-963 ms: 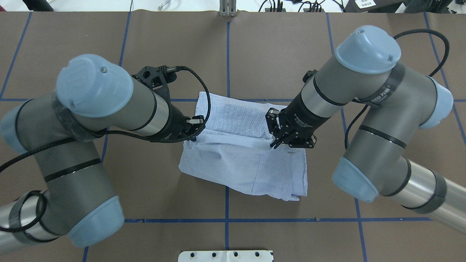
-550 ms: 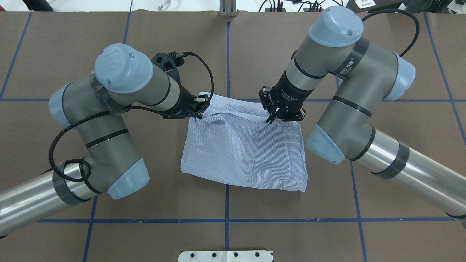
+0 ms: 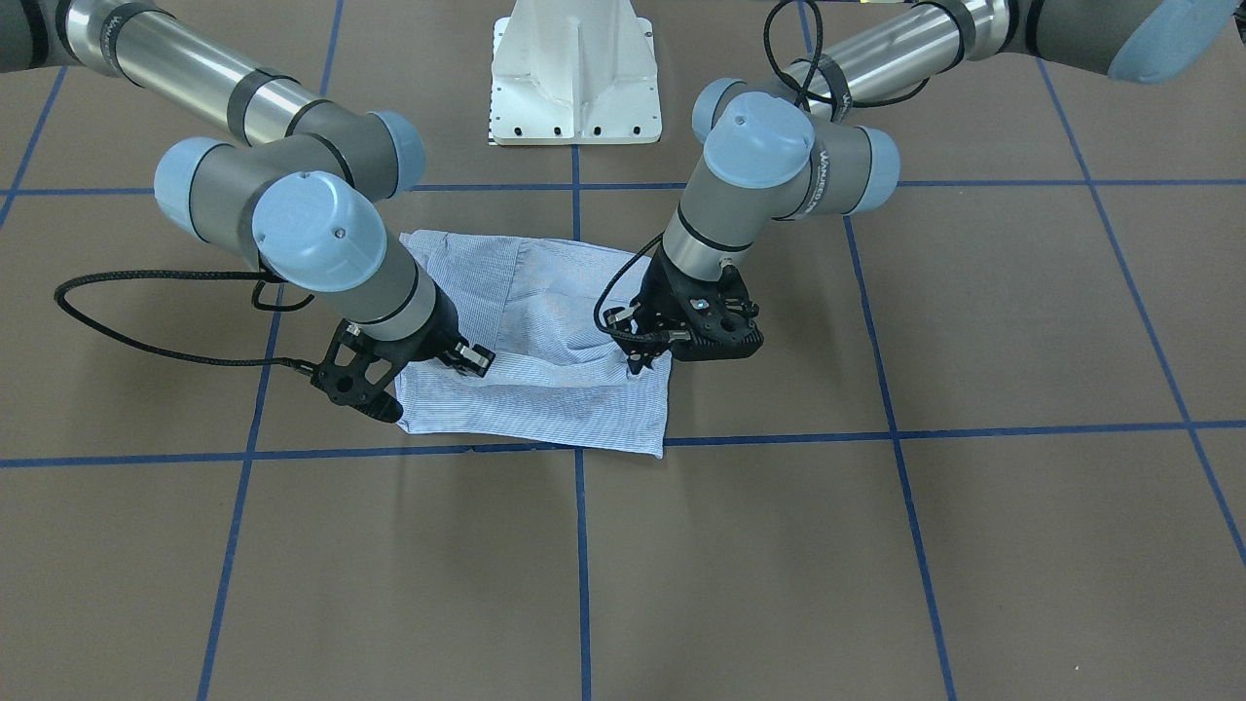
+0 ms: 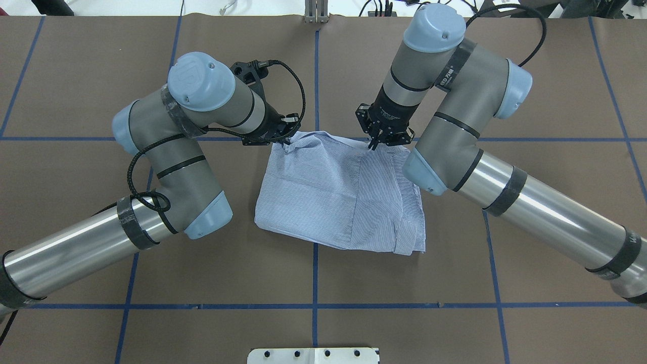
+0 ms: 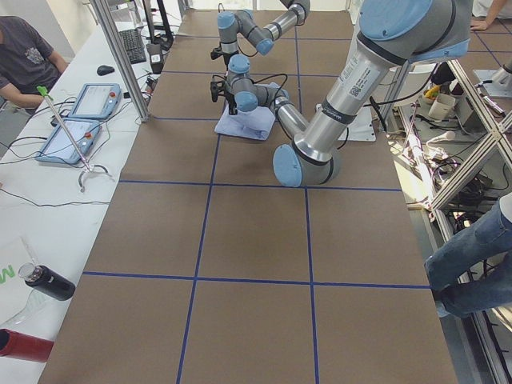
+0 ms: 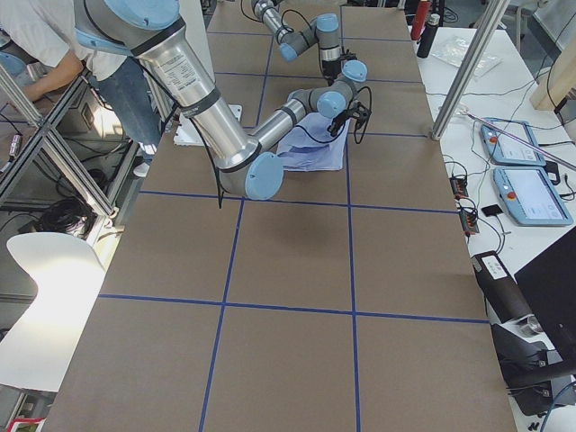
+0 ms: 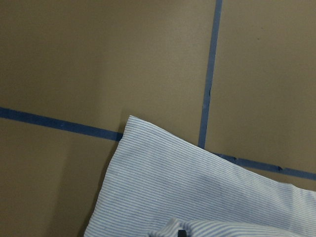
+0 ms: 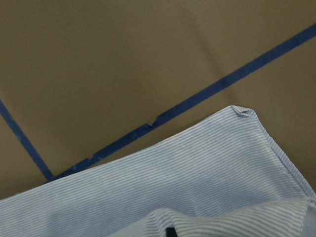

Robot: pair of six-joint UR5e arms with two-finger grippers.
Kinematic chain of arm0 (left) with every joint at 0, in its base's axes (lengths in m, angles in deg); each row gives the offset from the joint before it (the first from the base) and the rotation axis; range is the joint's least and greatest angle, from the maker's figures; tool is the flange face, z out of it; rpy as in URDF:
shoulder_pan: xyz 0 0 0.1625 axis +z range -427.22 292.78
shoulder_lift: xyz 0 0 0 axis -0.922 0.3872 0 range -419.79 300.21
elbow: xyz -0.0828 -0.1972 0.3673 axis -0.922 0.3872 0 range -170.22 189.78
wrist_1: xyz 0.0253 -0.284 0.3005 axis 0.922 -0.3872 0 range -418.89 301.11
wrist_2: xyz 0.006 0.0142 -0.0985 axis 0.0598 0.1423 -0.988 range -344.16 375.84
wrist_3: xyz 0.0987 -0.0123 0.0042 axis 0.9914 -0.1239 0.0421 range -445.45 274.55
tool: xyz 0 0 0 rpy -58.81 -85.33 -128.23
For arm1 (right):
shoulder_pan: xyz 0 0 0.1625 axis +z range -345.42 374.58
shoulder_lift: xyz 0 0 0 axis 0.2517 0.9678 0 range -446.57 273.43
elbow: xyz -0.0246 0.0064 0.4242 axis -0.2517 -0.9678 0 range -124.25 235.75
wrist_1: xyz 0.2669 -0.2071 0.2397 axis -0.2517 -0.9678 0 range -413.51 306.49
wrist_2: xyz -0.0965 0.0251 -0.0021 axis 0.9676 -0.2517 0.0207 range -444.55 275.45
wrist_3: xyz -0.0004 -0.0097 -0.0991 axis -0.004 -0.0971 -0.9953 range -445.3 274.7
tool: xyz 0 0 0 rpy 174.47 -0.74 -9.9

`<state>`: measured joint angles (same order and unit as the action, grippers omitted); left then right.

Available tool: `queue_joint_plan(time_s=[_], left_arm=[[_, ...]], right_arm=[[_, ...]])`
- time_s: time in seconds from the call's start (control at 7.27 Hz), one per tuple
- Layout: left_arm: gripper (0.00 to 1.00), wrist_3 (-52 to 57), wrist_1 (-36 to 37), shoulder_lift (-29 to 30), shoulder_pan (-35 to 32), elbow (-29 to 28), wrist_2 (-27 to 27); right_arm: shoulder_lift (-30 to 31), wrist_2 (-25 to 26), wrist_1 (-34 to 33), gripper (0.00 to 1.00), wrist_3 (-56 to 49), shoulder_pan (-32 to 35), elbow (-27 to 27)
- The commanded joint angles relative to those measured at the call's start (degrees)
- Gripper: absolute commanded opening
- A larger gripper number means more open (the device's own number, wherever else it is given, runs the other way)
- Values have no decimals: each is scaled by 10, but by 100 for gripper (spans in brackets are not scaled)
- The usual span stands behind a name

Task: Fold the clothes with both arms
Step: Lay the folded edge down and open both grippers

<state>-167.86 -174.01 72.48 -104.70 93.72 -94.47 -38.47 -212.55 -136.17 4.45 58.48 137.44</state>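
The clothes are one light blue-and-white striped shirt point(image 4: 333, 192), lying folded into a rough rectangle on the brown table. The same shirt point(image 3: 545, 331) shows in the front-facing view. My left gripper point(image 4: 286, 143) is shut on a bunched-up bit of the shirt's top layer on the left. My right gripper point(image 4: 374, 146) pinches the top layer further right. From the front, the left gripper point(image 3: 638, 362) and the right gripper point(image 3: 474, 360) both sit low on the cloth. Each wrist view shows the striped cloth point(image 7: 197, 187) point(image 8: 197, 173) over blue tape lines, with a raised fold at the bottom.
The white pedestal base point(image 3: 574, 68) stands behind the shirt on the robot's side. Blue tape lines point(image 4: 315, 76) grid the brown table. A side bench holds tablets point(image 5: 96, 100) and bottles point(image 5: 48, 282); people are beside the table in both side views.
Both grippers have carried the shirt's top layer away from the robot, from the shirt's middle towards its far edge. The folded shirt is now shorter and covers the lower layer except for a strip at the far side.
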Motion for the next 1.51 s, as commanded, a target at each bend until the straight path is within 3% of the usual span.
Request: queue_joint_plan(time_s=[0.0, 0.14, 0.28, 0.41, 1.1, 1.24, 1.38], left_arm=[[0, 0, -11, 9, -1, -19, 1], [0, 0, -11, 9, -1, -19, 3], [33, -1, -19, 9, -4, -19, 4], [97, 0, -19, 9, -10, -19, 4], [100, 15, 13, -28, -50, -2, 1], [100, 42, 55, -41, -52, 36, 1], [100, 85, 94, -84, -72, 117, -1]], right_arm=[[-17, 2, 22, 0, 1, 0, -37], [-18, 2, 28, 0, -3, 0, -37], [-16, 4, 55, 99, -2, -1, -42], [-14, 11, 63, 100, -2, -1, -42], [-16, 20, 64, 100, -29, 5, -8], [-13, 27, 62, 100, -40, 5, 8], [0, 33, 59, 100, -74, 15, 33]])
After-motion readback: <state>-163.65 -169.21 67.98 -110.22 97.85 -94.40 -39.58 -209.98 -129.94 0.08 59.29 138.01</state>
